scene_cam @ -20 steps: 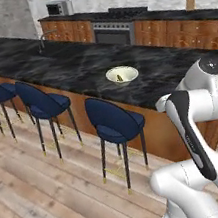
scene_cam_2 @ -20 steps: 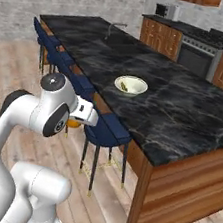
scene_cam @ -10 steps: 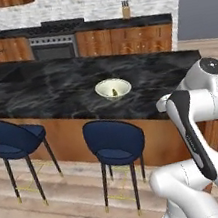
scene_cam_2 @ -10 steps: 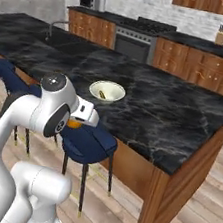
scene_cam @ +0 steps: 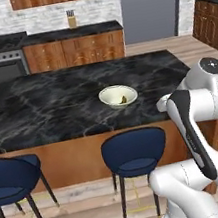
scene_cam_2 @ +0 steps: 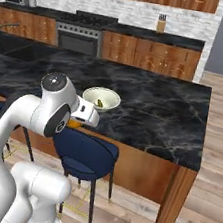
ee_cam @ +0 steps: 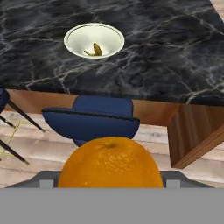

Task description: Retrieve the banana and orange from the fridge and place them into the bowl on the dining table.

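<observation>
The dining table has a polished black marble top veined in white, over warm brown wooden sides. At its centre the bowl looks like smooth matt cream ceramic. The orange, at six o'clock in the hand view, has finely dimpled, slightly glossy peel. The stool wears dark blue upholstery.

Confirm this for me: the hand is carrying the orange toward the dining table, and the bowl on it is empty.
Not quite. The bowl is not empty: the hand view shows the banana lying in it. The rest holds: the orange sits in the hand, short of the dining table.
</observation>
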You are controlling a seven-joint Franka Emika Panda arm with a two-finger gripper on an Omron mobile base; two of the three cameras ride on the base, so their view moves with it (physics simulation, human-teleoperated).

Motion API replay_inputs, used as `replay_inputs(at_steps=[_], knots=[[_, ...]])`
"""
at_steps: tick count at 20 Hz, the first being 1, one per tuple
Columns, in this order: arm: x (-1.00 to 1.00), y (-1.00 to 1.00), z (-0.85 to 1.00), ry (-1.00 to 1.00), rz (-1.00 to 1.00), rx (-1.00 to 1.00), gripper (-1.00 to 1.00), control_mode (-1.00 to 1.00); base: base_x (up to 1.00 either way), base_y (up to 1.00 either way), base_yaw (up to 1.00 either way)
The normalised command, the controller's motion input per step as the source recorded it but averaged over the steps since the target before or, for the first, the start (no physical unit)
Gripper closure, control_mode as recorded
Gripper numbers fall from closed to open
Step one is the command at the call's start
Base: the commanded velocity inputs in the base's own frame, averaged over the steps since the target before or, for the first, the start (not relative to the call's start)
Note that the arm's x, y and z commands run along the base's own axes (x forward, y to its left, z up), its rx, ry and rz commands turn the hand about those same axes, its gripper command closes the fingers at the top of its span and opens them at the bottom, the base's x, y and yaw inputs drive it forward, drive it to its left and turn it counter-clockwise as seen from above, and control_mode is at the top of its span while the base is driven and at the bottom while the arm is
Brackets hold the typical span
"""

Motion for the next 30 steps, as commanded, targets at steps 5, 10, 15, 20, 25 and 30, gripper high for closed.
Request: replay_inputs(at_steps=[5, 10, 15, 20, 25, 30], knots=[[0.0, 0.0, 0.0, 0.0, 0.0, 0.0, 1.0, 1.0, 0.56, 0.94, -0.56], [0.0, 0.0, 0.0, 0.0, 0.0, 0.0, 1.0, 1.0, 0.94, 0.29, -0.31], [0.0, 0.0, 0.0, 0.0, 0.0, 0.0, 1.0, 1.0, 1.0, -0.13, 0.0], [0.0, 0.0, 0.0, 0.0, 0.0, 0.0, 1.0, 1.0, 1.0, -0.11, 0.32], [0.0, 0.0, 0.0, 0.0, 0.0, 0.0, 1.0, 1.0, 1.0, 0.0, 0.48], [0.12, 0.0, -0.03, 0.0, 0.0, 0.0, 1.0, -1.0, 0.66, 0.0, 0.2]])
